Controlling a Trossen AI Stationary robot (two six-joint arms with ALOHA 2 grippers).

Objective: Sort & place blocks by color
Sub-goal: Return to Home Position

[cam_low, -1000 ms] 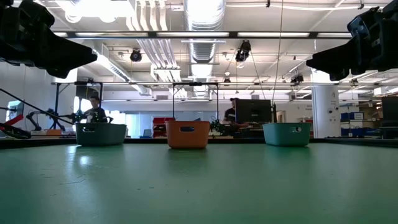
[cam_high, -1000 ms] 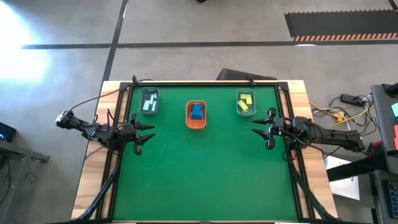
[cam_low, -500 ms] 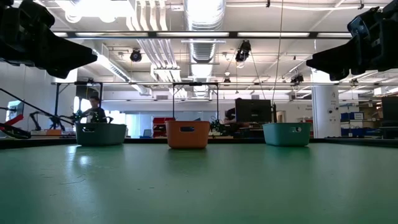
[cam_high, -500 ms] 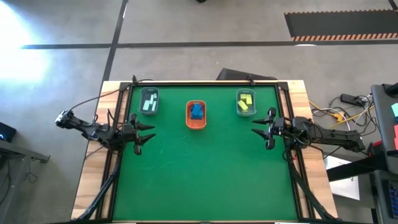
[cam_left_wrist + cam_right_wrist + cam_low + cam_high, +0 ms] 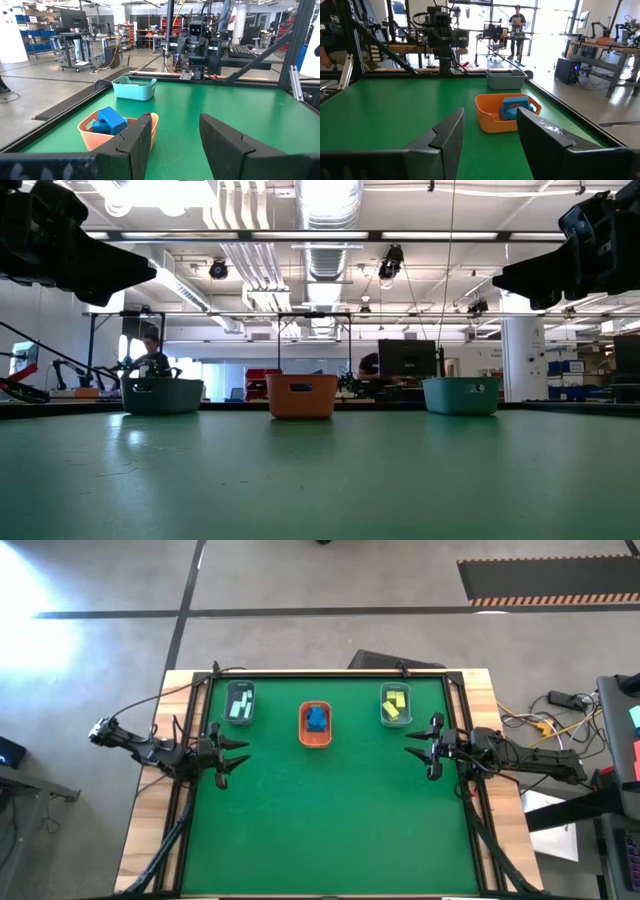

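Note:
Three small trays stand in a row near the table's far edge. The left grey tray (image 5: pixel 239 702) holds pale mint-green blocks (image 5: pixel 240 709). The middle orange tray (image 5: pixel 315 724) holds dark blue blocks (image 5: pixel 317 718), also seen in the left wrist view (image 5: pixel 110 121) and the right wrist view (image 5: pixel 515 107). The right grey tray (image 5: pixel 396 705) holds yellow blocks (image 5: pixel 395 704). My left gripper (image 5: pixel 232 755) hangs open above the table's left side. My right gripper (image 5: pixel 423 749) hangs open above the right side. Neither holds anything.
The green table surface (image 5: pixel 330 820) stretches bare from the trays to the near edge. A dark frame (image 5: pixel 465 720) borders the table. Beyond the far edge lies a workshop with benches and a person (image 5: pixel 152 358) far off.

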